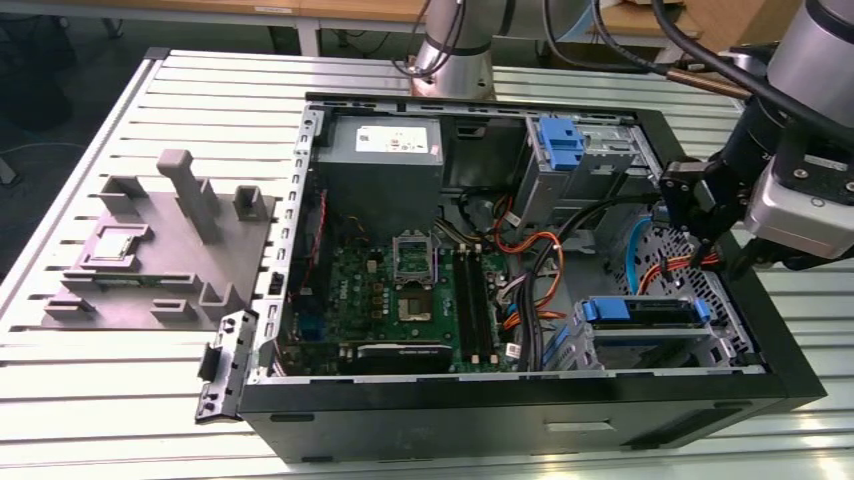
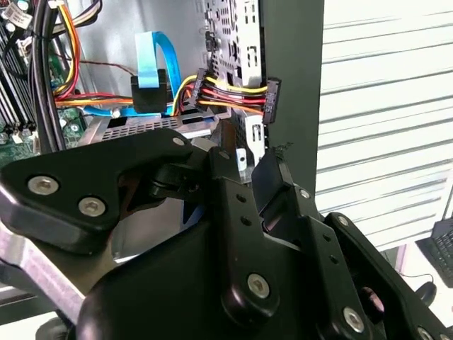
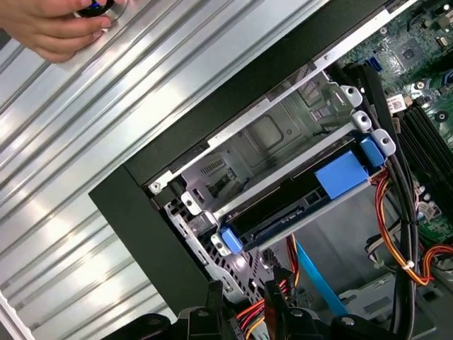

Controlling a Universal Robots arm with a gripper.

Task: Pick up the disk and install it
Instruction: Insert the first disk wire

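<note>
**Gripper empty above case's edge, disk seated in drive cage**

In the exterior view, the arm reaches in from the exterior view's right, its wrist bent downward so the gripper points into the open computer case near the case's wall on that side. The 2 fingers stand close together and grasp nothing; in the first wrist view their tips show a narrow gap over a bundle of coloured cables. The disk sits in the metal drive cage, its blue carrier frame visible at both ends. A person's hand rests on the slatted table outside the case.
</note>
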